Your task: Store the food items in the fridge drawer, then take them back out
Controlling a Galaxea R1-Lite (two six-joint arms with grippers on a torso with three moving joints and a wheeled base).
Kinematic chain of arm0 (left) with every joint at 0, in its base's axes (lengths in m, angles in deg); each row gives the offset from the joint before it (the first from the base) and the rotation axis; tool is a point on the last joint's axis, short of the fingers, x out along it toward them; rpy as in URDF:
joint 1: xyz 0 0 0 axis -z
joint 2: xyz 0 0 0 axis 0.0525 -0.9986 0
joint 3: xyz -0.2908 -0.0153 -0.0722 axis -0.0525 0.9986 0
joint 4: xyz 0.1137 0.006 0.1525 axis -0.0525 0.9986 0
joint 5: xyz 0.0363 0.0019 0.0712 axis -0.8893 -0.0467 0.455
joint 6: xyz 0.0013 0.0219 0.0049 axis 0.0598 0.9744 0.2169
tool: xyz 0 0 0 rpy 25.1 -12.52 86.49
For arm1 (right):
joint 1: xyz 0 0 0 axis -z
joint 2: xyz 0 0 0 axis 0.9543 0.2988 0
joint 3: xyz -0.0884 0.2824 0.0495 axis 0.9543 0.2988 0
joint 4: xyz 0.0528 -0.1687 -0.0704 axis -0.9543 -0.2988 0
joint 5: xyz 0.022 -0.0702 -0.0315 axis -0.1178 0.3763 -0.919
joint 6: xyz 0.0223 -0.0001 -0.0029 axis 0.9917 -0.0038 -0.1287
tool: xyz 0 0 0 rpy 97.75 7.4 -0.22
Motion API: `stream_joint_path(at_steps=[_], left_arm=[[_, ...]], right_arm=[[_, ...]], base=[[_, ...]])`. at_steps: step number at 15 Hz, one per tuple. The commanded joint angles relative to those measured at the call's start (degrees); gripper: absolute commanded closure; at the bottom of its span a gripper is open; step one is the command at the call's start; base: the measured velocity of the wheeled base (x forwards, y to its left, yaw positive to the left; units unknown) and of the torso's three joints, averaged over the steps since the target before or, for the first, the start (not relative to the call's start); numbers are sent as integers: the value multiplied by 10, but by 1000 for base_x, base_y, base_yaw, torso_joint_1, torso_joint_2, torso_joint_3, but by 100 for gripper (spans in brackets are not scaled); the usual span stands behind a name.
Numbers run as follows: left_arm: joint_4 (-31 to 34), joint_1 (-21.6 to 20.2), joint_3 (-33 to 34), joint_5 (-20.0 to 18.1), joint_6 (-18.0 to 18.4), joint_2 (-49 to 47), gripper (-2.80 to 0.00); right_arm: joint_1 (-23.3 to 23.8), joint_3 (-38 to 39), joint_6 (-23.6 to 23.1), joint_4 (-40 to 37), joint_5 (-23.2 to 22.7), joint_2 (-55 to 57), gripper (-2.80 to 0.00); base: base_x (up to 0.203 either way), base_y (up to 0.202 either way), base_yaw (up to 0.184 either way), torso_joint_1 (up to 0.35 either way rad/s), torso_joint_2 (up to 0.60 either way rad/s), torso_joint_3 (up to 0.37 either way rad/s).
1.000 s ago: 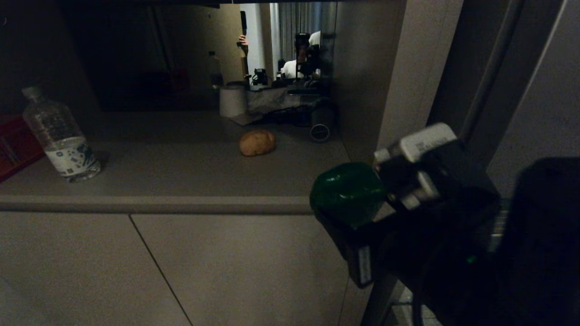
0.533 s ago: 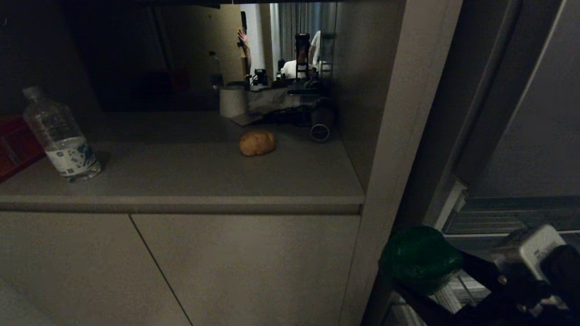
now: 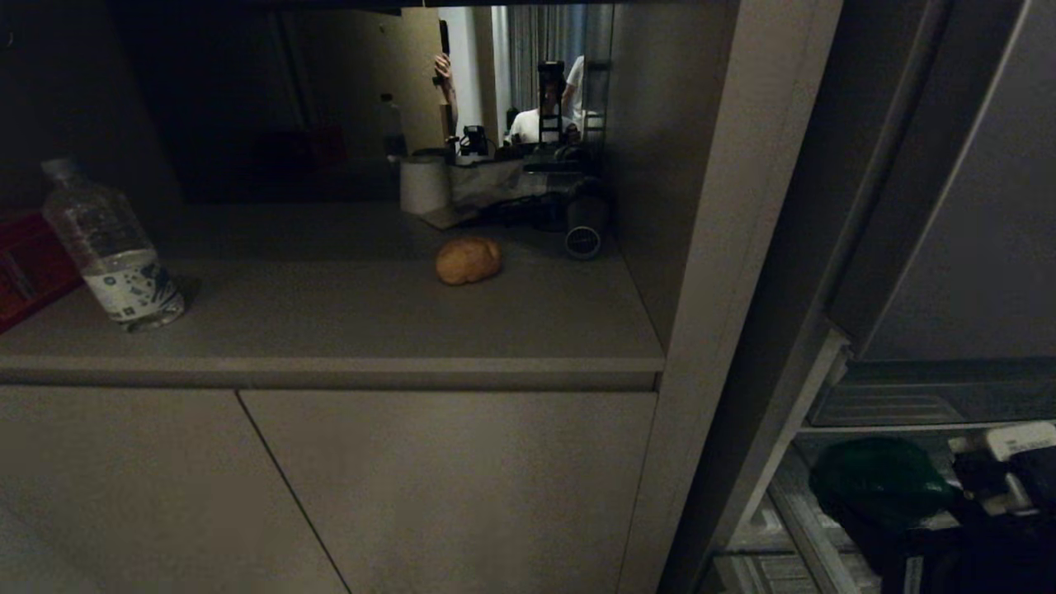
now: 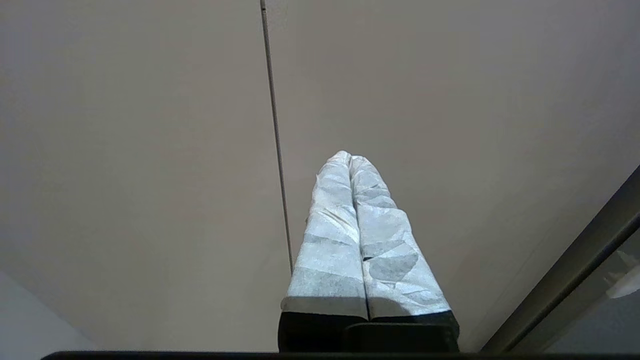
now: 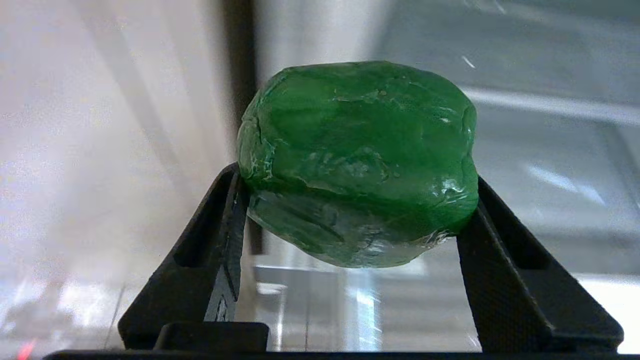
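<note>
My right gripper (image 3: 887,511) is low at the right, shut on a glossy green pepper (image 3: 879,483), one of the food items. In the right wrist view the pepper (image 5: 357,160) is wedged between the two black fingers (image 5: 220,240) of this gripper (image 5: 357,200). It hangs over the see-through fridge drawer (image 3: 767,536), whose clear glossy plastic (image 5: 400,310) lies just under the pepper. A tan potato (image 3: 468,260), another food item, lies on the counter (image 3: 330,330). My left gripper (image 4: 350,157) is shut, its white-wrapped fingers pointing at a cabinet door (image 4: 125,150).
A clear water bottle (image 3: 111,247) and a red box (image 3: 25,264) stand at the counter's left. A paper roll (image 3: 424,183) and a mirror with a person's reflection are at the back. A cabinet post (image 3: 726,247) separates the counter from the dark fridge panels (image 3: 973,206).
My right arm has swung down and to the right with the pepper, from counter-edge height to low over the drawer. The potato and the bottle have not moved.
</note>
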Motion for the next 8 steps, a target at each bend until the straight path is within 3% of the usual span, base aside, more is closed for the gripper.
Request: stream_joint_path(at_steps=[1,8], left_arm=[[-1,0,0,0,0,-1,0],[-1,0,0,0,0,-1,0]], right_arm=[[56,6,17,-27,4,-27,0],[258,2,28,-84,-4,-48,0]], base=[[0,0,0,0,0,0],[0,0,0,0,0,0]])
